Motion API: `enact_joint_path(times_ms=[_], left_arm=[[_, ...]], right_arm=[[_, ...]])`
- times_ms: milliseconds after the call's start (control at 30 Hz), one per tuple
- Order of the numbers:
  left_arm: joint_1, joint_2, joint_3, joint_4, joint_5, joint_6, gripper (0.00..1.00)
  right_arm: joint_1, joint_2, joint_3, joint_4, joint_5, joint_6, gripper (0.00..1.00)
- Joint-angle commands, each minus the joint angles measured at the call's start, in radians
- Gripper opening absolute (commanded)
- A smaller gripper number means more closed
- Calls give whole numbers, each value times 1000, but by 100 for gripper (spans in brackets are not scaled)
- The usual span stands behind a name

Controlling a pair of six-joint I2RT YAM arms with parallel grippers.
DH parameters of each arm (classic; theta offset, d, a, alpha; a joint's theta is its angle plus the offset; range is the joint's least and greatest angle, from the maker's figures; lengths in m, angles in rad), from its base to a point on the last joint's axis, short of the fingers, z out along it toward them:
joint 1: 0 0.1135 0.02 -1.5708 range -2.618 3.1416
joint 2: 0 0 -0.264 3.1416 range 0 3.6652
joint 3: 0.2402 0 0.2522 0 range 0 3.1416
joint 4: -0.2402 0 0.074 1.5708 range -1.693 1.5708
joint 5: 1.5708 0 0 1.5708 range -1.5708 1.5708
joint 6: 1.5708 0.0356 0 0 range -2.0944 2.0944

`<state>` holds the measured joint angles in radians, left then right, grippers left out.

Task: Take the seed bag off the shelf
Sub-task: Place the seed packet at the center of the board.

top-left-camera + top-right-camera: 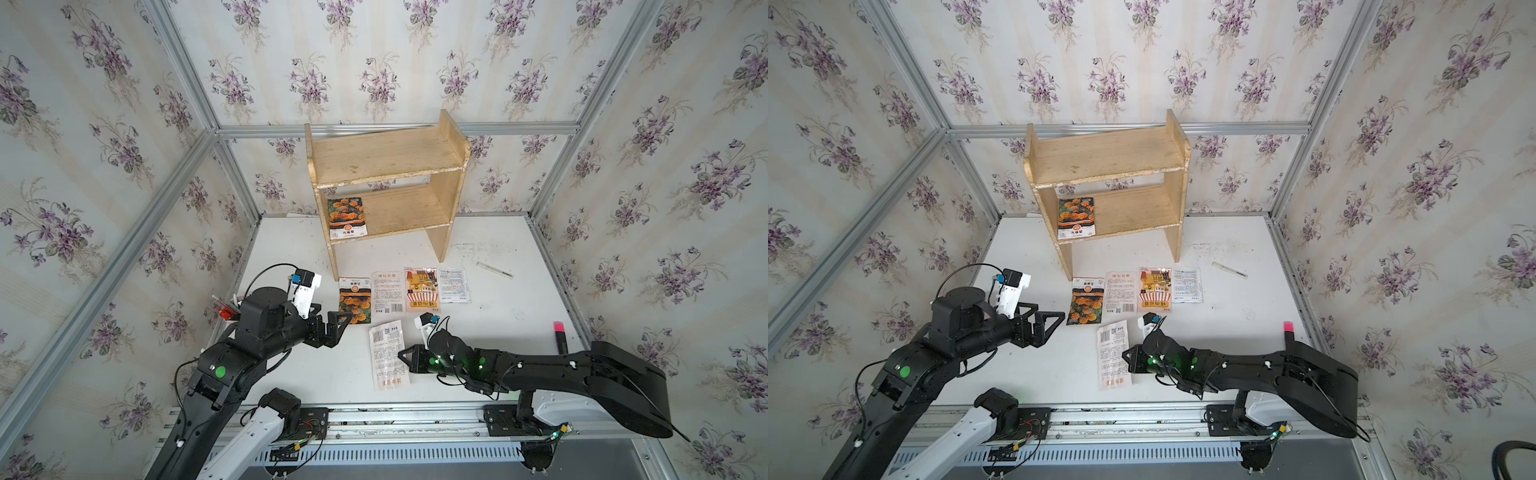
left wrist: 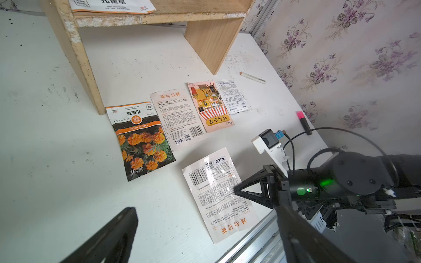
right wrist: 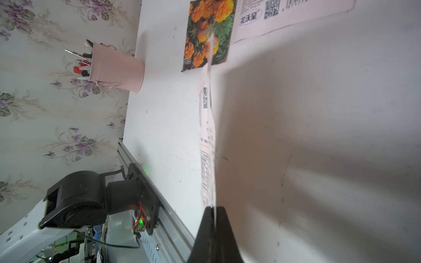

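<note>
The shelf of pale wood stands at the back of the white table. An orange-flowered seed bag lies at the left end of its lower tier. My left gripper hangs open and empty over the table in front of the shelf. My right gripper is shut on the right edge of a pale printed seed packet low over the table's front.
Several seed packets lie in a row before the shelf, starting with a marigold one. A white pen and a pink-tipped marker lie to the right. A pink cup of pens stands at the left wall.
</note>
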<state>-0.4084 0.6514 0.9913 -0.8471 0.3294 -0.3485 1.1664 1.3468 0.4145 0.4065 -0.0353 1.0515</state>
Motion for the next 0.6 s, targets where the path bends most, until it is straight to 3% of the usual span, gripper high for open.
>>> enact_joint_path(times_ms=[0,300,567], left_arm=[[0,4,0,-21,-26,15,100],[0,-6,-20,-17,-23,11,100],[0,-7,-30,-13,-29,6,100]], right_arm=[[13,70,30,108,18,42,0],[25,198,82,49,52,88,0],[34,256,104,21,68,87,12]])
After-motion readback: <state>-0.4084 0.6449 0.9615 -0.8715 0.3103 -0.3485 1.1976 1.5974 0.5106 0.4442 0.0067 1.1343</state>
